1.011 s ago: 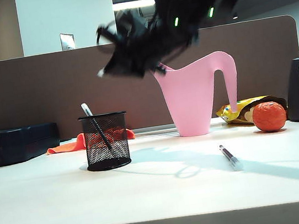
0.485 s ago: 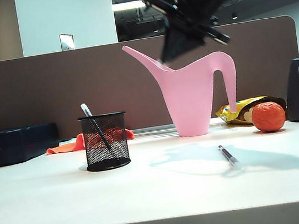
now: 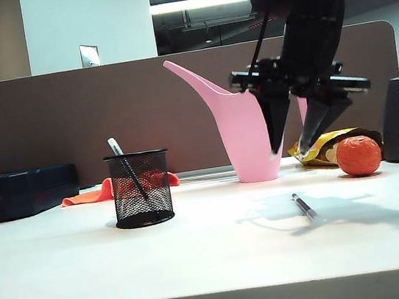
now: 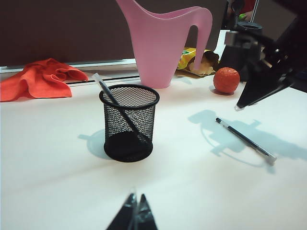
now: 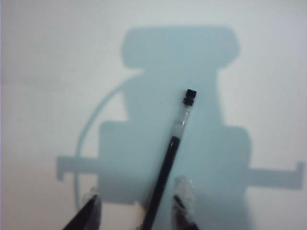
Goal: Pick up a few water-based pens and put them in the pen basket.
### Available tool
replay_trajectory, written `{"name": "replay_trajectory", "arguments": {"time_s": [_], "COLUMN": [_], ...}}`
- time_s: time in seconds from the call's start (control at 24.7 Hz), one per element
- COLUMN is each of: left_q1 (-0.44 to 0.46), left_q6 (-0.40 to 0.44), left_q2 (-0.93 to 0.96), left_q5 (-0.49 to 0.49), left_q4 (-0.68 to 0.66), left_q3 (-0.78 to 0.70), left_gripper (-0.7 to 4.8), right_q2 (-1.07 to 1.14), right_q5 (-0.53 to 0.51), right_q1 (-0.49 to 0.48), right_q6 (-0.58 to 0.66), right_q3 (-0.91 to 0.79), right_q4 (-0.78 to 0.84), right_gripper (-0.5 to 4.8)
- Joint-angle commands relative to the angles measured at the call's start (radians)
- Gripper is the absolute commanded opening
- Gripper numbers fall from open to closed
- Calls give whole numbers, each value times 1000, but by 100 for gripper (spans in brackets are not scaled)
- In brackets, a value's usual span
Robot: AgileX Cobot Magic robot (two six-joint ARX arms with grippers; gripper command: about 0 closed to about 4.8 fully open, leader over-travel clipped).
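- The pen basket is set on the white worktop and serves as the landmark; 1 water-based pen is leaned inside it, its pale end shown above the rim.
- A 2nd pen is laid flat on the worktop, well apart from the basket, on the side where the orange ball is seen.
- The right pincer is hung above that 2nd pen, pointed down, with its 2 fingers spread apart and nothing held between them; the pen is not touched.
- In the right wrist view the same pen is seen between the 2 fingertips, on the shadowed worktop.
- The left pincer is kept raised in front of the basket, on the near side of the worktop; its tips are seen drawn together, with nothing gripped.
- A pink watering can is stood behind the basket, toward the ball.
- An orange cloth is laid behind the basket, away from the can.
- A black box is seen beyond the cloth.
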Motion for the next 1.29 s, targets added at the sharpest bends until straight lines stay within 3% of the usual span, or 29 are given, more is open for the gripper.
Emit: {"name": "replay_trajectory", "arguments": {"time_s": [0.04,0.44,0.57,0.77,1.05,1.29], "left_q1": [2,2,2,2,2,2], "left_q6": [3,-1,-1,-1,-1,-1], "left_q2": [0,1,1,1,1,0], "left_q5": [4,5,5,5,5,5], "left_q4": [6,6,6,6,6,6], "left_q3": [3,3,3,3,2,2], "left_gripper": [-4,-4,-4,-4,-4,-4], "right_q2": [41,179,197,220,209,101], "right_q5": [3,53,51,47,37,-106], "right_q1": [5,5,5,5,5,5], "right_q6": [8,9,9,8,-26,-104], "right_q3": [2,3,3,3,7,7], "right_q4": [10,12,11,3,-7,57], "right_gripper": [186,183,131,-5,-9,-9]}}
